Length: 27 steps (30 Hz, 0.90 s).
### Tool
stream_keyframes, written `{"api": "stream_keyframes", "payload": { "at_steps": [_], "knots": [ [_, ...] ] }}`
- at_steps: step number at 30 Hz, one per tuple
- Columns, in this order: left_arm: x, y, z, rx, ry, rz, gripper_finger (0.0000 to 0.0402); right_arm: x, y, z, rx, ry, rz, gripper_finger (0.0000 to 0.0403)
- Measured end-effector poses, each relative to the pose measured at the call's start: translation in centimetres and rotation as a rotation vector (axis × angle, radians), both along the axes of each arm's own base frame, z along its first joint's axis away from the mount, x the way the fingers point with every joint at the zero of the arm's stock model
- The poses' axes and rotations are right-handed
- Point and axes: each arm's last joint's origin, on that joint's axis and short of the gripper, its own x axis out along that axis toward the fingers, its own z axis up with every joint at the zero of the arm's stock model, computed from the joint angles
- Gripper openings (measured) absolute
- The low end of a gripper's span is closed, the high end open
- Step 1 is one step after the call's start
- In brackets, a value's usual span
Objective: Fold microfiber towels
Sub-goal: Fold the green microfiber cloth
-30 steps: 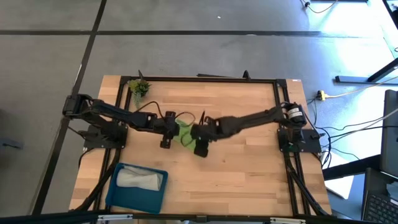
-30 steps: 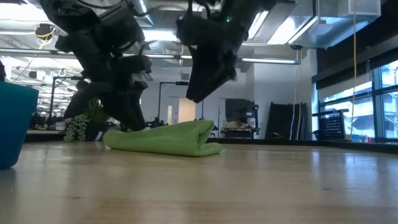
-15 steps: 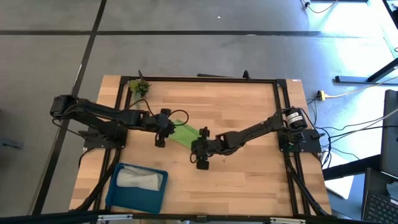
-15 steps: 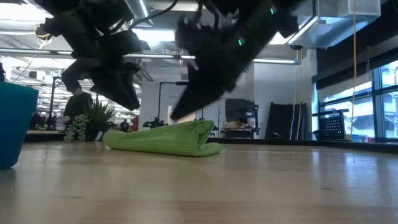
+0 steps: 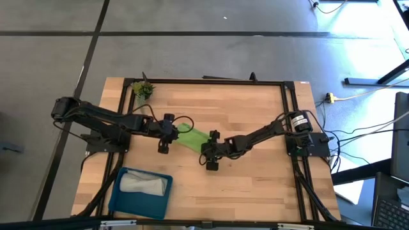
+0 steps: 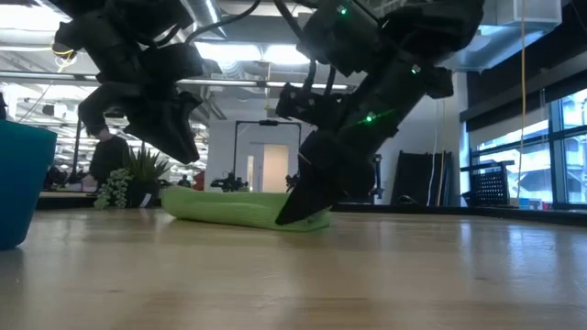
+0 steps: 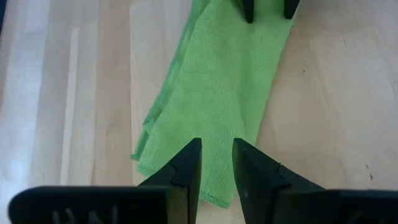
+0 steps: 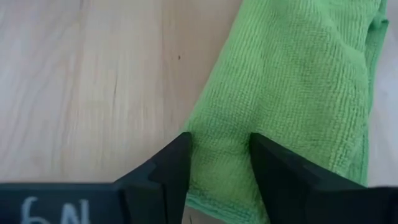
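Lime green towel (image 5: 191, 137) mid-bench, folded strip, long axis diagonal between arms. Left gripper (image 7: 216, 160) over far-left end, jaws narrowly parted; right gripper (image 8: 219, 160) at near-right end — jaws open astride edge, nothing gripped.

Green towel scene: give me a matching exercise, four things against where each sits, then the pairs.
Things:
1. green towel
2. grey towel
3. plant sprig
4. right gripper

Places:
A. at the table's far left corner
B. inside the blue tray
C. at one end of the folded green cloth, jaws open
D. folded into a strip mid-table between both grippers

Pairs: 1-D, 2-B, 3-A, 4-C
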Motion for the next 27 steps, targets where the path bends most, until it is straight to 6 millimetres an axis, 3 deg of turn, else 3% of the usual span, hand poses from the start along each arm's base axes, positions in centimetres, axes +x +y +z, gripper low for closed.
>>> {"api": "stream_keyframes", "payload": {
  "at_steps": [11,15,21,27],
  "knots": [
    [0.0,-0.4,0.0,-0.007,0.0,-0.006,0.008,-0.3,-0.1,-0.9,0.074,0.011,-0.109,0.0156],
    [0.0,-0.7,0.0,-0.008,0.0,-0.023,0.008,-0.5,-0.2,-1.0,0.104,0.02,-0.159,0.0116],
    [-0.1,-1.1,0.0,-0.008,0.001,-0.04,0.008,-0.6,-0.3,-1.1,0.113,0.025,-0.182,0.002],
    [-0.2,-1.5,-0.2,0.018,0.025,-0.089,0.008,-0.5,-0.4,-1.2,0.161,0.038,-0.158,0.0014]
  ]
}}
